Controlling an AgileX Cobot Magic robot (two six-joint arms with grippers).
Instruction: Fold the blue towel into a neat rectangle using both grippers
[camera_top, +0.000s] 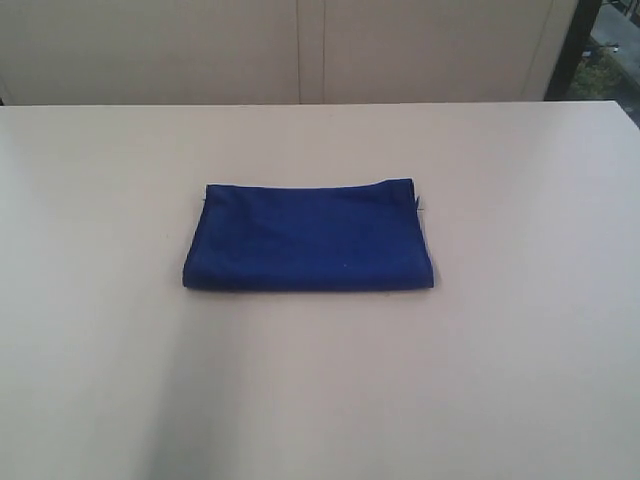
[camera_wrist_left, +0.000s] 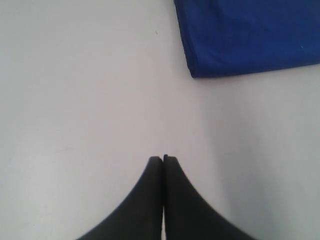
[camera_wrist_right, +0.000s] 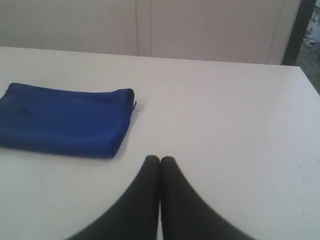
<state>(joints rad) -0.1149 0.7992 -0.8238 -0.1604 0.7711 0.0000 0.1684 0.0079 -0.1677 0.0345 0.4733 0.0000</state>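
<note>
The blue towel (camera_top: 308, 237) lies folded into a flat rectangle in the middle of the pale table (camera_top: 520, 330), a small thread tag sticking out at its far right corner. Neither arm shows in the exterior view. In the left wrist view my left gripper (camera_wrist_left: 163, 159) is shut, fingertips touching, holding nothing, off the towel's (camera_wrist_left: 250, 35) near left corner and apart from it. In the right wrist view my right gripper (camera_wrist_right: 160, 159) is also shut and empty, over bare table to the right of the towel (camera_wrist_right: 65, 120).
A beige wall with panel seams (camera_top: 310, 50) runs behind the table's far edge. A dark post and a window strip (camera_top: 585, 45) stand at the back right. The table's right edge (camera_wrist_right: 307, 75) shows in the right wrist view.
</note>
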